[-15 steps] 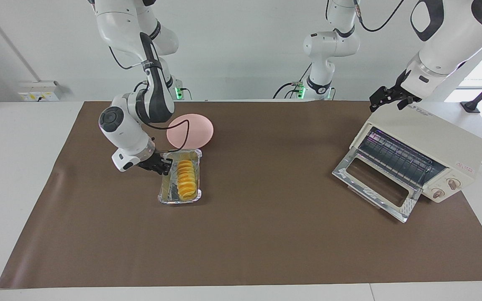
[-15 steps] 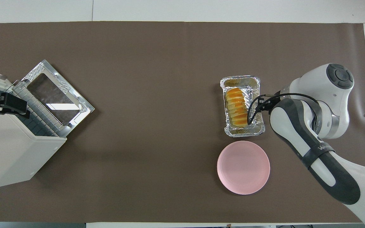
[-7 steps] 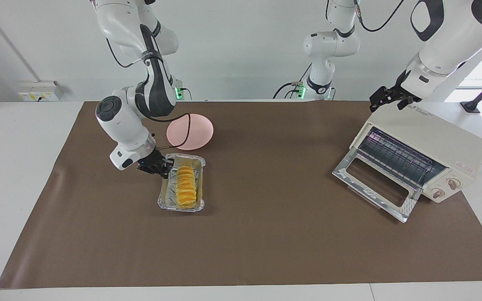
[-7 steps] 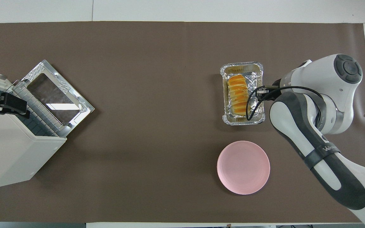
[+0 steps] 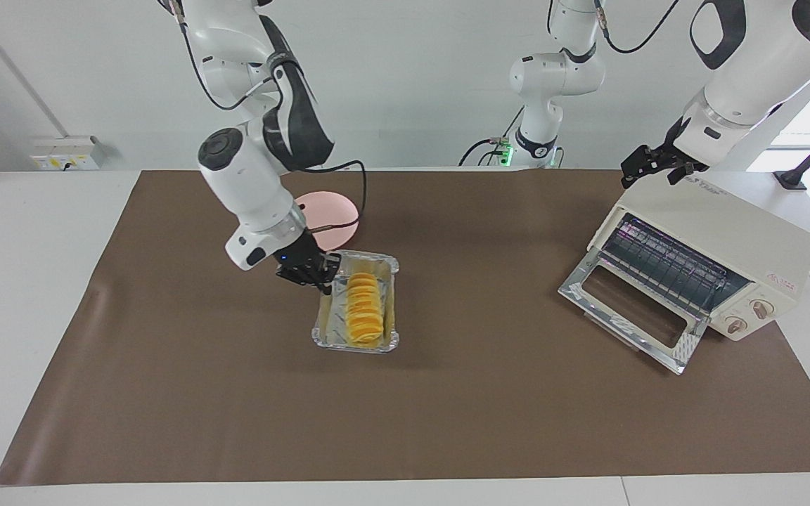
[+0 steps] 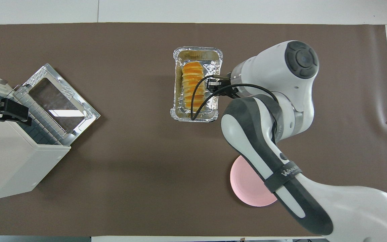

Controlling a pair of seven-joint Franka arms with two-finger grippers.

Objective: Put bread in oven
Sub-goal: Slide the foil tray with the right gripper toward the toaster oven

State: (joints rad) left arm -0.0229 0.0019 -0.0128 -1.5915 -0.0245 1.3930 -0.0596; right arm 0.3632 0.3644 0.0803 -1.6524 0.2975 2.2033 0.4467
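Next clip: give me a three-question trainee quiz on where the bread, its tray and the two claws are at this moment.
1. True or false: the yellow-orange ridged bread loaf lies in the silver foil tray.
2. Which claw grips the tray's rim? A) left B) right
3. Fill in: the cream-white toaster oven has its glass door ____.

Key: 1 true. 2 B: the right claw is at the rim; the left claw waits over the oven. 3 open.
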